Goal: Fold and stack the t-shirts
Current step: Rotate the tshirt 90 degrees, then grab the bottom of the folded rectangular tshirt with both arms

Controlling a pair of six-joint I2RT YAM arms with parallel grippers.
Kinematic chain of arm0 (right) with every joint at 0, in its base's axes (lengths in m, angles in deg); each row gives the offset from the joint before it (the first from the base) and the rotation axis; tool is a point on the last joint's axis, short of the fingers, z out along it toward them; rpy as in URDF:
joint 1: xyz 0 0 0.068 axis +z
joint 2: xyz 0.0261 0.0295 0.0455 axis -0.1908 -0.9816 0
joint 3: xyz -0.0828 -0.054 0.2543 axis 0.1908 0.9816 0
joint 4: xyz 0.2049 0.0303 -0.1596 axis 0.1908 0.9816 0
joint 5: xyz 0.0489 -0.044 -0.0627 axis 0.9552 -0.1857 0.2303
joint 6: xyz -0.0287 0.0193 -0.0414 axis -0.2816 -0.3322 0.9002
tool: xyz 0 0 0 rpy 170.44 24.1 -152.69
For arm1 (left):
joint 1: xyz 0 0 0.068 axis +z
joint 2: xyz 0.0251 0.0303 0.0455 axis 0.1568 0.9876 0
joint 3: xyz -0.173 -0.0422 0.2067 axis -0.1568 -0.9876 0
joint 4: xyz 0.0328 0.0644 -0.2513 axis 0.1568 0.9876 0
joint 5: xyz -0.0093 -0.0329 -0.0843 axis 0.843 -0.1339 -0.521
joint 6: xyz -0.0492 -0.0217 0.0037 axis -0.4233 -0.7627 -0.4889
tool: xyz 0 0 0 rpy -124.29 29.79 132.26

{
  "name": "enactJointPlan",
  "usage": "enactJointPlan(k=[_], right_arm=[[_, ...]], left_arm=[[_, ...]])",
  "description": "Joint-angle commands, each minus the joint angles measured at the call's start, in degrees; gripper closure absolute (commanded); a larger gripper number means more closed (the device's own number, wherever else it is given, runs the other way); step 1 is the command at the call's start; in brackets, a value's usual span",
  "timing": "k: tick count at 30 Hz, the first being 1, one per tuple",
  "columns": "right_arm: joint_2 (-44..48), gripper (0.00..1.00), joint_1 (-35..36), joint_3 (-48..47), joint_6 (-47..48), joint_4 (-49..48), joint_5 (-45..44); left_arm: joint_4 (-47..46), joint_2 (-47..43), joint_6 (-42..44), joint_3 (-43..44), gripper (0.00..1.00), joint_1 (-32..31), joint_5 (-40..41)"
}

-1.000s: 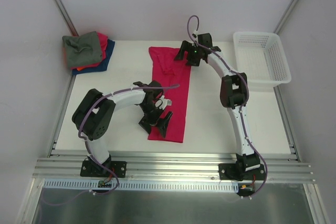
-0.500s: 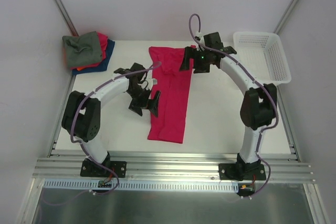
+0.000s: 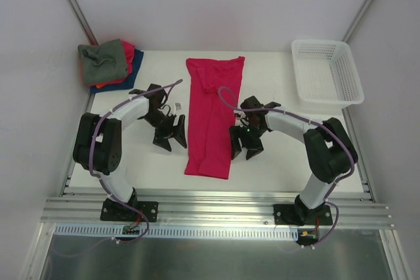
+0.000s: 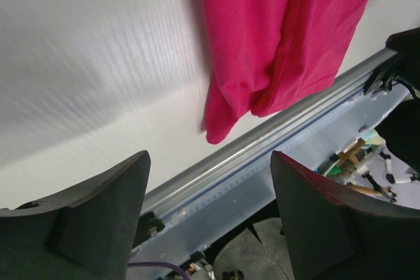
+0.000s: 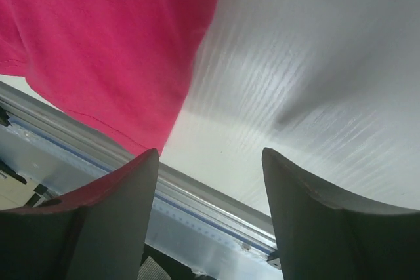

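The long crimson-red cloth t-shirt (image 3: pixel 213 116) lies as a narrow strip on the white counter (image 3: pixel 275 162). The left hand (image 3: pixel 170 137) and right hand (image 3: pixel 244 145) flank it, fingers apart, empty. Best to pinch both near hem corners together and lift them evenly toward the collar.

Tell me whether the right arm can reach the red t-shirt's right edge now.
Probably yes. The right gripper hangs open right beside the crimson t-shirt, over the table, with nothing between its fingers and the cloth's edge.
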Motion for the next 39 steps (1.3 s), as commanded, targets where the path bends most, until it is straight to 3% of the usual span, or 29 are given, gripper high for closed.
enactJointPlan(k=[1, 8, 13, 15, 18, 20, 25, 32, 39], right_arm=[[4.8, 0.33, -0.2, 1.0, -3.5, -1.5, 0.7], [6.1, 0.40, 0.9, 2.4, -4.2, -2.9, 1.8], [4.7, 0.57, 2.4, 1.5, -4.2, -2.3, 3.3], [4.6, 0.56, 3.8, 1.2, -6.4, -2.3, -2.7], [4.5, 0.62, 9.3, 1.9, -11.2, -2.8, -12.8], [3.9, 0.58, 13.3, 2.2, -13.8, -3.4, -17.3], [4.6, 0.36, 17.1, 2.4, -15.7, -7.8, -24.5], [9.5, 0.36, 19.6, 4.9, -14.4, -9.6, -34.1], [12.6, 0.38, 19.5, 9.4, -14.3, -10.5, -34.0]], left_arm=[[1.8, -1.5, -1.5, -3.3, 0.26, 0.0, -3.4], [1.7, -1.1, -2.2, -6.3, 0.28, 0.0, -4.0], [1.4, 0.7, -2.9, -6.3, 0.30, -0.2, -4.6], [-0.1, 0.3, -3.9, -7.3, 0.31, -0.4, -3.8], [-5.5, -2.6, -6.6, -11.5, 0.35, -1.2, -0.2], [-9.3, -6.6, -10.0, -15.1, 0.35, -1.6, 1.8], [-16.5, -11.7, -11.6, -21.2, 0.34, -3.5, 4.8], [-24.6, -18.5, -12.7, -26.3, 0.36, -4.1, 11.4], [-26.9, -20.1, -12.1, -27.9, 0.36, -4.7, 11.8]])
